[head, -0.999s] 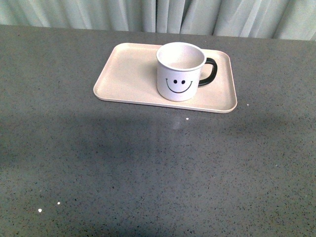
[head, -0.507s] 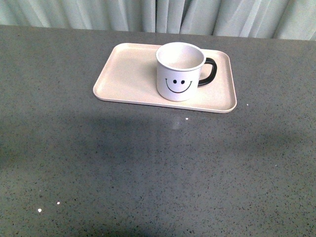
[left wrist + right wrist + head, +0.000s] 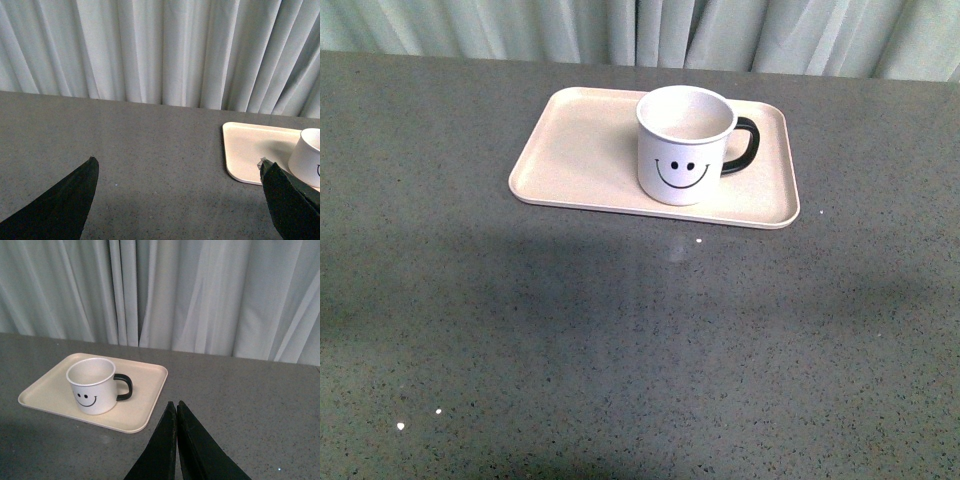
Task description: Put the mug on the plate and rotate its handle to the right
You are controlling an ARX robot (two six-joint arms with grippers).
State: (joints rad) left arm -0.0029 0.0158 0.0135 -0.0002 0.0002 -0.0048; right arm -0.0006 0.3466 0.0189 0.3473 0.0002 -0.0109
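Your mug (image 3: 685,146) stands upright on the plate (image 3: 579,150), upper centre, handle (image 3: 744,146) pointing right; left fingers (image 3: 60,205) spread wide and empty, right fingers (image 3: 165,450) pressed together, empty.

1. The front view looks down across the desk (image 3: 620,340) toward the curtain (image 3: 650,30), fairly near.
2. Both wrist views sit low, facing the curtain.
3. All three share the plate (image 3: 580,150) and mug (image 3: 685,145).

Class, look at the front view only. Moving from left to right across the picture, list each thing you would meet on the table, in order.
Bare left part of the plate → mug with its smiley face → black handle → right rim of the plate.
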